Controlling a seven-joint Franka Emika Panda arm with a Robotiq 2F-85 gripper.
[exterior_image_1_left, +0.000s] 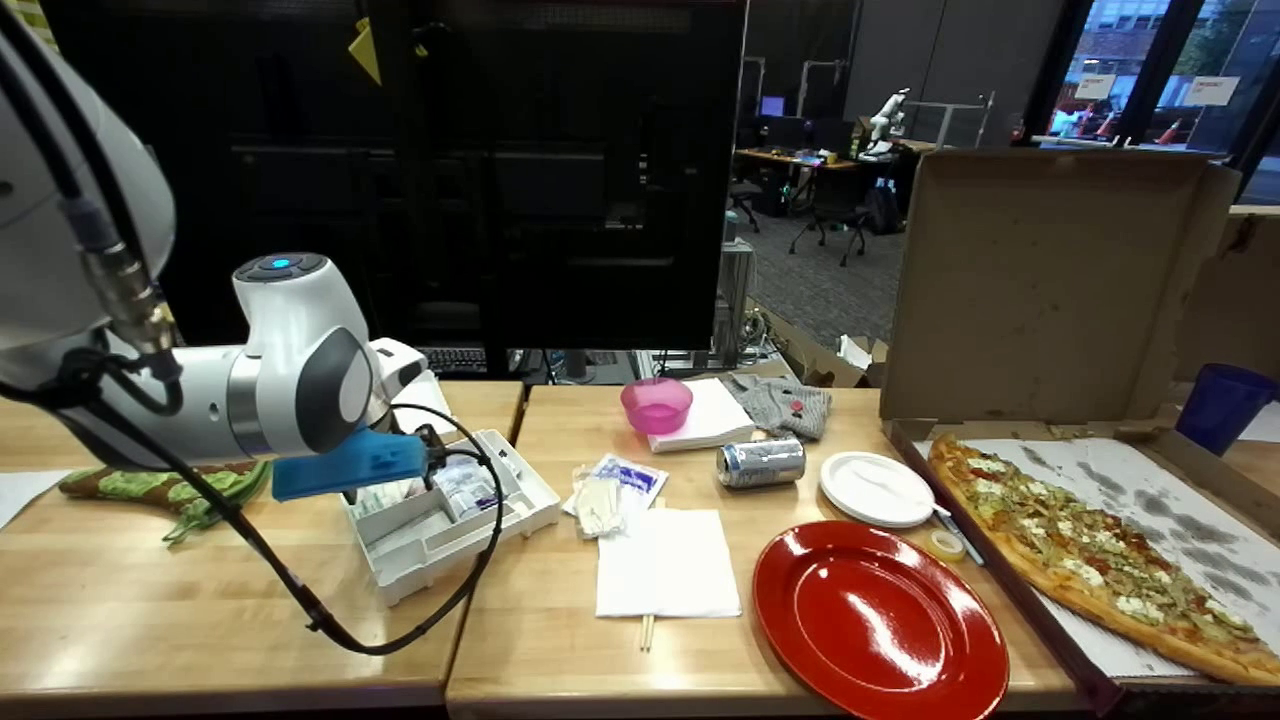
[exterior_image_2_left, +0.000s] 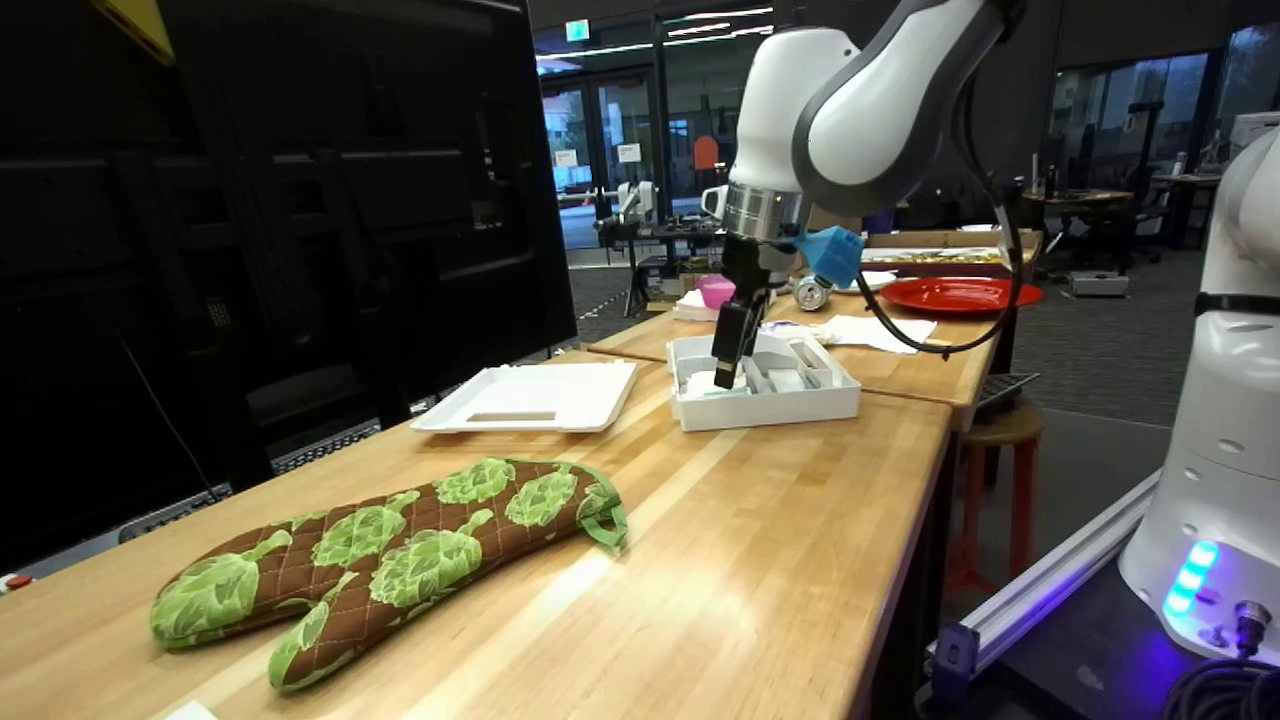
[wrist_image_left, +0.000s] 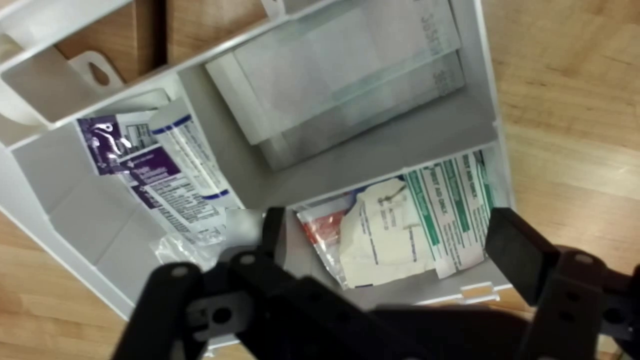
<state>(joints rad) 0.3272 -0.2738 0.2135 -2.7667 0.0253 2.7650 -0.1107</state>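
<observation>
White and partitioned, the box (exterior_image_2_left: 770, 408) holds green-printed packets (wrist_image_left: 450, 215).

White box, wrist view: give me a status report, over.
Tool open, nothing gripped. White box open, packets lying inside. Outer wall close on one side, possibly in the way.

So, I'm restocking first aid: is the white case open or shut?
Open: the wrist view looks down into the white case, where packets lie uncovered.

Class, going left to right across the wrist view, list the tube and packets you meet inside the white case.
Purple-and-white packets, blue-banded white tube, red-and-clear packet, cream packet, green-and-white packets.
</observation>
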